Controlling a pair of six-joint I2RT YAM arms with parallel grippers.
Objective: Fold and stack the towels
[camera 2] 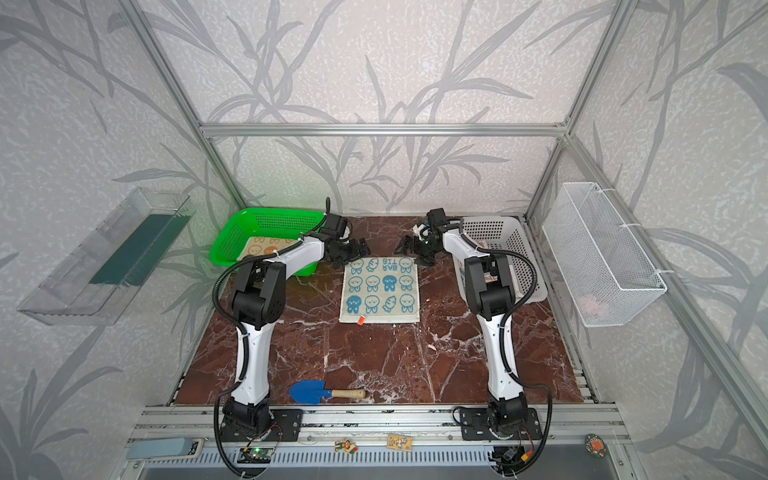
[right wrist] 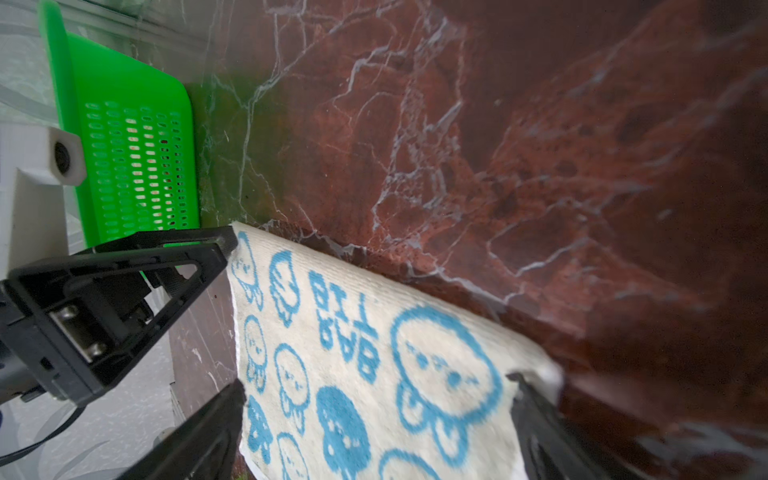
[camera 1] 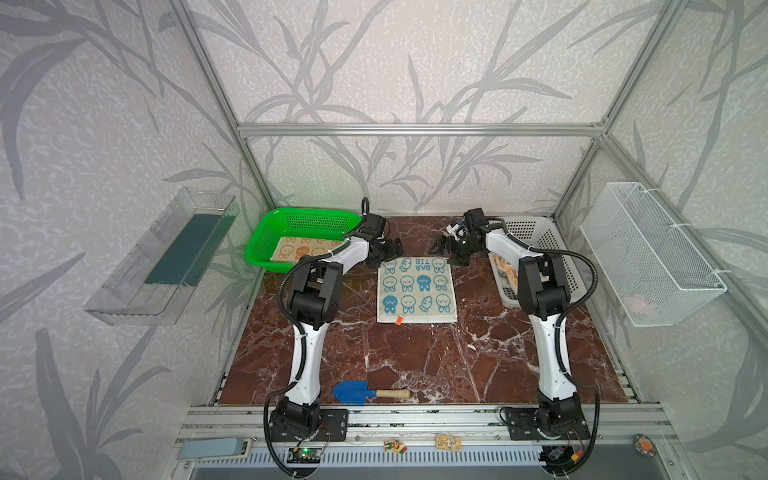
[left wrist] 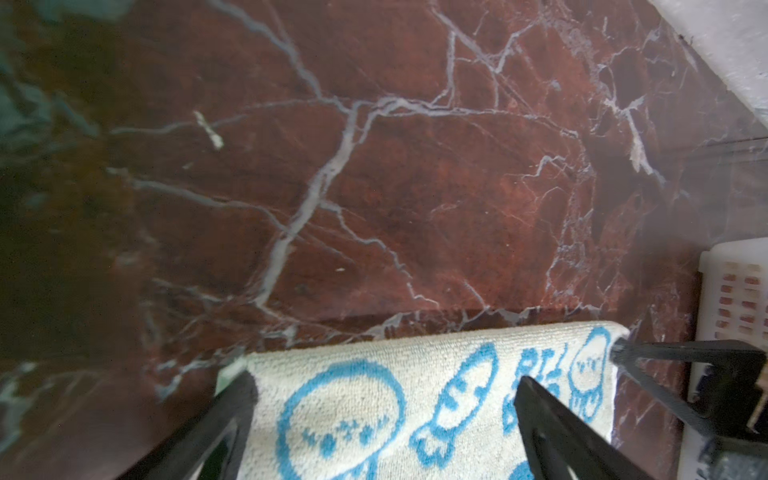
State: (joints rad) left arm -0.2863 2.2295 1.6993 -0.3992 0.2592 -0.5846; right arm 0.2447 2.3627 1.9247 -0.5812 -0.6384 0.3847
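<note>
A cream towel with blue bunny faces (camera 1: pixel 417 289) (camera 2: pixel 380 289) lies flat and unfolded mid-table in both top views. My left gripper (camera 1: pixel 384 249) (left wrist: pixel 386 380) hovers open at its far left corner, with the cloth's far edge (left wrist: pixel 415 345) between the fingers. Open as well, my right gripper (camera 1: pixel 449 249) (right wrist: pixel 376 382) stands at the far right corner, fingers spread over the towel (right wrist: pixel 374 353). A cream towel with orange bunny faces (camera 1: pixel 303 248) lies in the green basket (camera 1: pixel 291 220). Another cloth with orange marks (camera 1: pixel 506 269) sits in the white basket (camera 1: pixel 536 237), mostly hidden behind the right arm.
A blue toy shovel (camera 1: pixel 370 392) with a wooden handle lies near the table's front edge. A white wire basket (camera 1: pixel 648 253) hangs on the right wall. A clear bin (camera 1: pixel 166 257) hangs on the left wall. The two baskets flank the far corners of the table.
</note>
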